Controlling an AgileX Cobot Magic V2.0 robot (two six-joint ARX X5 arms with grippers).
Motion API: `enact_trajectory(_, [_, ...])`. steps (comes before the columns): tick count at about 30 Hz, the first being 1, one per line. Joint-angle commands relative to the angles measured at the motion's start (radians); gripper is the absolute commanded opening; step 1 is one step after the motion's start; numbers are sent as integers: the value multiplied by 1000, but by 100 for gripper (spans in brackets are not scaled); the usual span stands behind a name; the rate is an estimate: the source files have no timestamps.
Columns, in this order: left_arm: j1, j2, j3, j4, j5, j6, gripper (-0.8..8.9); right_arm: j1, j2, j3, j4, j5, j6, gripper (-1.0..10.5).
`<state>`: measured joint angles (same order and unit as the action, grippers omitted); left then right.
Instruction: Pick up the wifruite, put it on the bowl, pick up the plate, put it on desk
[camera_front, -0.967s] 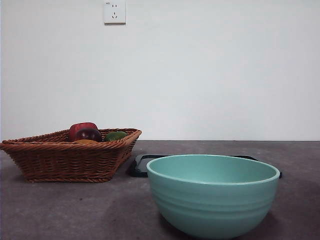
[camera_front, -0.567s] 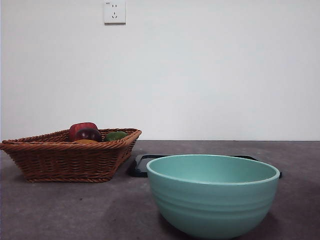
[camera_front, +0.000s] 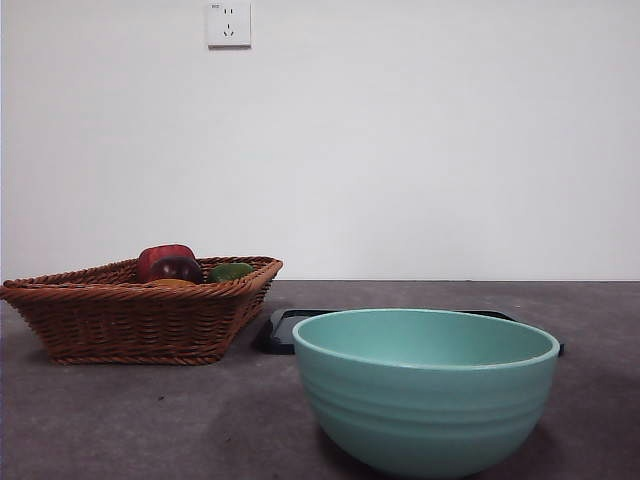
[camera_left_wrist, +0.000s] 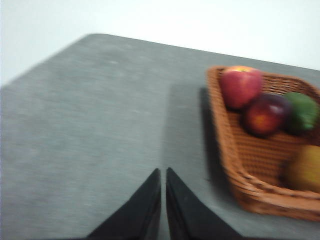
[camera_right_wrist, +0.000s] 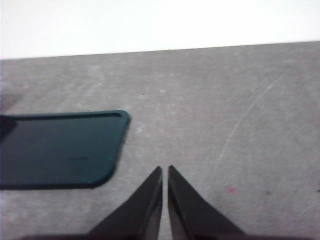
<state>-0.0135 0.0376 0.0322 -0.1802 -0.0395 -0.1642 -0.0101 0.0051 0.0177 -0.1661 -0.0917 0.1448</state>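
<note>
The wifruite (camera_left_wrist: 305, 167), orange-brown and dull, lies in a wicker basket (camera_left_wrist: 235, 160) beside a dark red fruit (camera_left_wrist: 265, 114), a green fruit (camera_left_wrist: 302, 110) and a red apple (camera_left_wrist: 241, 86). In the front view only a sliver of the wifruite (camera_front: 172, 284) shows over the basket (camera_front: 140, 320) rim. My left gripper (camera_left_wrist: 163, 172) is shut and empty over the desk (camera_left_wrist: 80, 130), just outside the basket. The mint-green bowl (camera_front: 425, 395) stands empty at the front right. A dark plate (camera_right_wrist: 55, 150) lies flat on the desk behind the bowl (camera_front: 285, 330). My right gripper (camera_right_wrist: 165, 170) is shut, beside the plate's corner.
A white wall with a socket (camera_front: 229, 23) closes the back of the desk (camera_front: 150, 420). Neither arm shows in the front view. The basket sits at the left, the plate behind the bowl.
</note>
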Motion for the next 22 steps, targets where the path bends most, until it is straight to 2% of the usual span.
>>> enact_trajectory(1, [-10,-2,6,2,68,-109,16,2,-1,29,13,-31,185,10])
enact_trajectory(4, [-31,-2,31,2,74,-169,16,13,-1,64,16,-50,253,10])
enact_trajectory(9, [-67,2,119,1,74,-189,16,52,9,151,-9,-65,303,10])
enact_trajectory(15, [-88,42,280,-56,74,-188,16,80,95,323,-141,-71,297,10])
enact_trajectory(22, [-110,140,535,-154,133,-162,16,88,217,552,-285,-126,238,10])
